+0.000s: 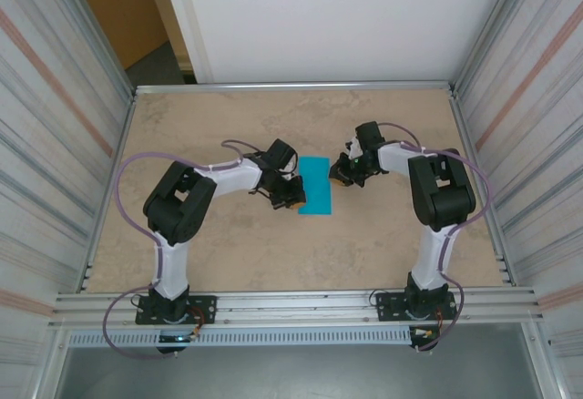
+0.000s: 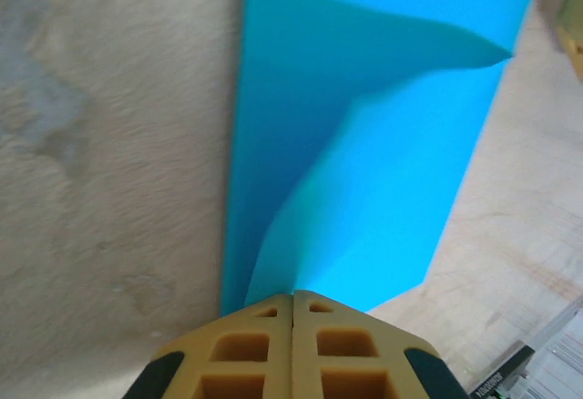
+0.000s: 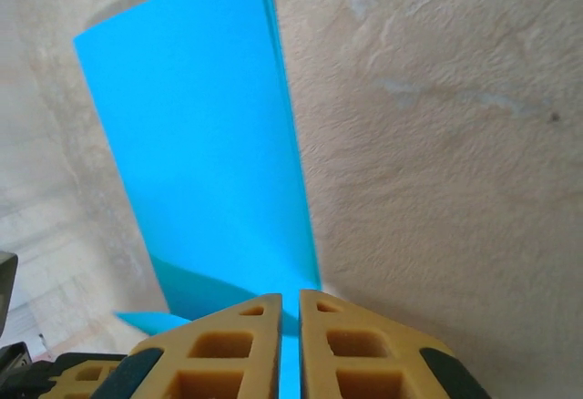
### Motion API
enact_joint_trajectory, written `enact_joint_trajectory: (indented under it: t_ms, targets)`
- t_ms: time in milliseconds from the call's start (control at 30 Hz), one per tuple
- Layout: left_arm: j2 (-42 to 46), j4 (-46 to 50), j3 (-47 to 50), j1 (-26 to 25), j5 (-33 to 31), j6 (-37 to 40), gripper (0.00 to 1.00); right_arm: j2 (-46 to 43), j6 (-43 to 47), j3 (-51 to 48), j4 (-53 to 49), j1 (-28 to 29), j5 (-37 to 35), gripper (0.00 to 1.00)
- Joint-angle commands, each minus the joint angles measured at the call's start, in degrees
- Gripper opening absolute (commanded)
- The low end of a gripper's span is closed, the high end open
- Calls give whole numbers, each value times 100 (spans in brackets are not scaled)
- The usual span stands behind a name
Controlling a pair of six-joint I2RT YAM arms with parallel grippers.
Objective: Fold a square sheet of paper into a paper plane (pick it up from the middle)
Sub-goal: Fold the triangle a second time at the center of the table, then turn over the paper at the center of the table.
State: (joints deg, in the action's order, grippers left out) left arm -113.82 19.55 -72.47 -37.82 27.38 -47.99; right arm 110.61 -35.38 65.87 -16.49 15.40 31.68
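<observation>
Paper (image 1: 318,186), doubled to a narrow strip, is seen mid-surface btwn the arms, pinched at its near-left edge by the pressed-together left fingers (image 2: 246,349). Right fingers (image 3: 355,353) are seen a slit apart w/ paper in it, grip unclear. Centre fold is judged in hand; next, the bulging layer must be pressed flat w/o dragging.

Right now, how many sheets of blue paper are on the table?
1: the blue paper lies on the table, partly folded, between the left gripper and right gripper. No other seen.

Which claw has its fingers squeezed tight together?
The left gripper, closed tight on the paper. The right gripper shows a thin gap.
</observation>
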Motion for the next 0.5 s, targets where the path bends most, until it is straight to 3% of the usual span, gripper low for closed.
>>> enact_joint_trajectory:
  t_ms: [0,233,467]
  targets:
    - [298,-101,-317,60,210,175,7,-534,-73,-240,-88,93,-175,16]
    - [37,-275,-463,180,177,184,12,-1119,-984,-798,150,384,-223,33]
    - [-280,-231,-633,325,-112,184,13,-1118,-1771,-978,352,596,-223,38]
